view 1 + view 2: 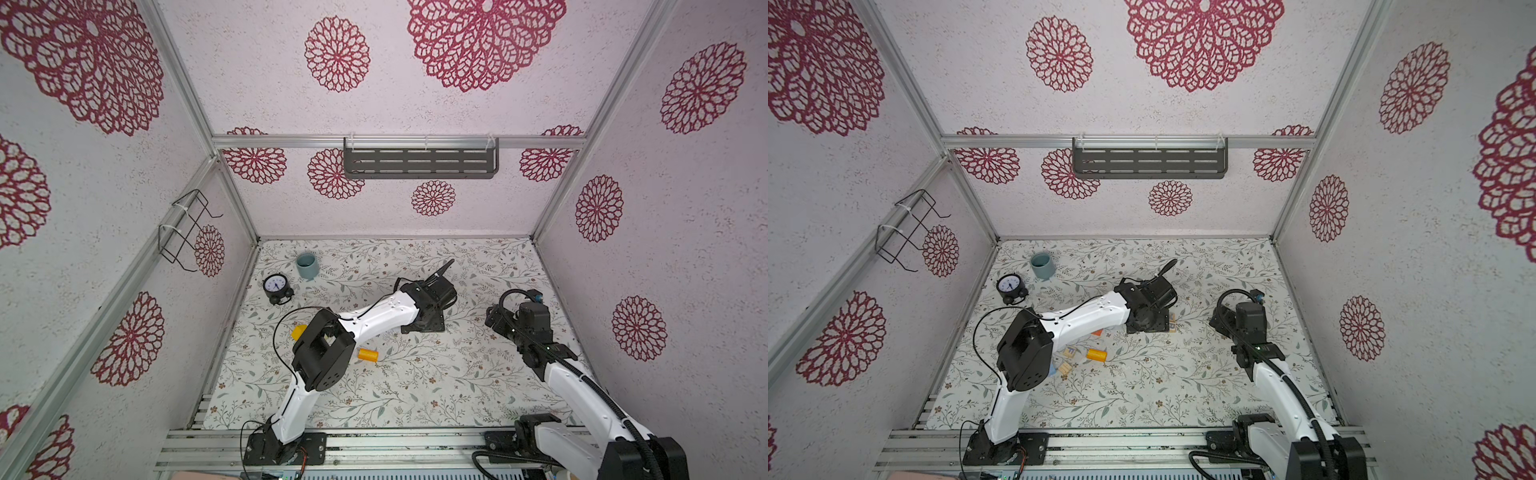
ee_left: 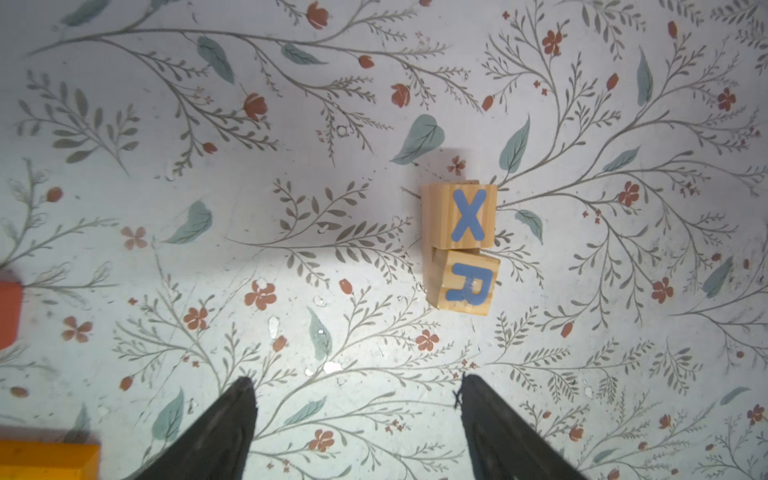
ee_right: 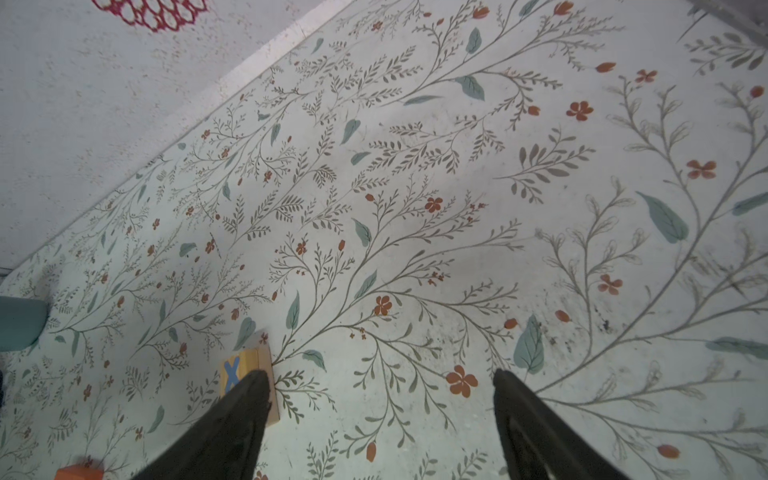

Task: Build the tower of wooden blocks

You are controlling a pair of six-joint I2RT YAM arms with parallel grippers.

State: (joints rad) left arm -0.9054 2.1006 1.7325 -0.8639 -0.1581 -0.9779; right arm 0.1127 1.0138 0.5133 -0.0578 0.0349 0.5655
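Left end effector [image 2: 356,380]: jaws spread apart, nothing between, above the floral worktop [image 2: 208,166]. Just ahead, touching each other: X block [image 2: 459,216] face up, R block [image 2: 467,284] tilted. Right end effector [image 3: 378,374] likewise apart and empty, near the X block. Orange cylinder [image 1: 368,354] and yellow block [image 1: 298,331] loose on the worktop by the elbow of the left arm [image 1: 376,318]. In the far left corner, cup [image 1: 306,266] and clock [image 1: 276,286]. Pale walls [image 1: 685,249] with crimson rosettes; slotted shelf [image 1: 419,162] on the back wall.

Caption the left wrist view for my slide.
Open left tool above the floral mat, facing the touching X cube and R cube.
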